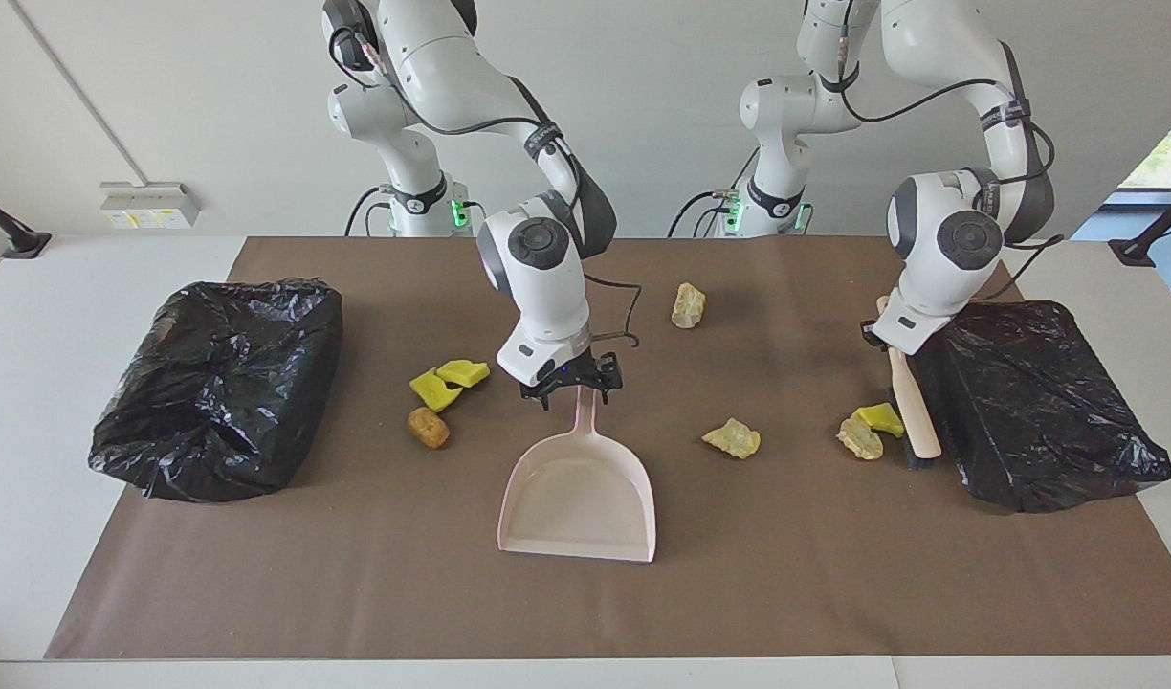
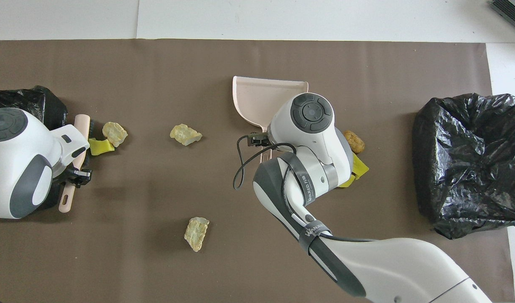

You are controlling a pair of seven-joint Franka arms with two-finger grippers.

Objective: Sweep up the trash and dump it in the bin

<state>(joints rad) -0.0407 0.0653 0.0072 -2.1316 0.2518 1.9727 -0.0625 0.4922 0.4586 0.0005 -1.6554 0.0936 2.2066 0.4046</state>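
I work in a robotics laboratory, not a home. My two white jointed arms (image 1: 547, 277) stand bolted at one edge of a broad white table (image 1: 31, 383), cables trailing from them and green status lamps (image 1: 463, 212) lit at their bases. A sheet of brown paper (image 1: 585, 603) covers the work surface as a staged test area. The wall is bare and off-white, carrying only a small white plastic socket box (image 1: 149, 204). Black camera-stand feet (image 1: 11, 234) rest at the table corners. Two black plastic-lined bins (image 1: 217, 383) sit as props.
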